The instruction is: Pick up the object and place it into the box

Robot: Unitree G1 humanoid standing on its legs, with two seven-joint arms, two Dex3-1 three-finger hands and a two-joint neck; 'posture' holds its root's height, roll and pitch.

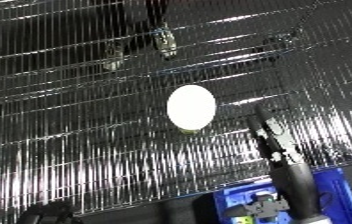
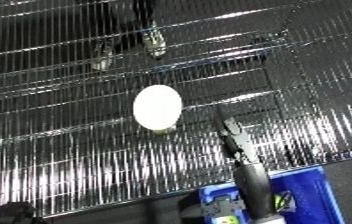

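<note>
left eye view: from the robot's head, looks steeply down, close on wire shelf (image 1: pixel 84 150) | right eye view: same height and direction, set slightly to the side | shared: nearly all, white oval object (image 2: pixel 157 106), blue bin (image 2: pixel 310 187) at lower right edge

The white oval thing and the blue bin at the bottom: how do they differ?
The white oval object is pale, smooth and rounded; the blue bin is deep blue with straight edges. The object lies whole in view on the wire mesh shelf; the bin sits below the shelf's front edge, only partly in view. The right hand reaches up between them, fingers straight, touching neither.
</note>
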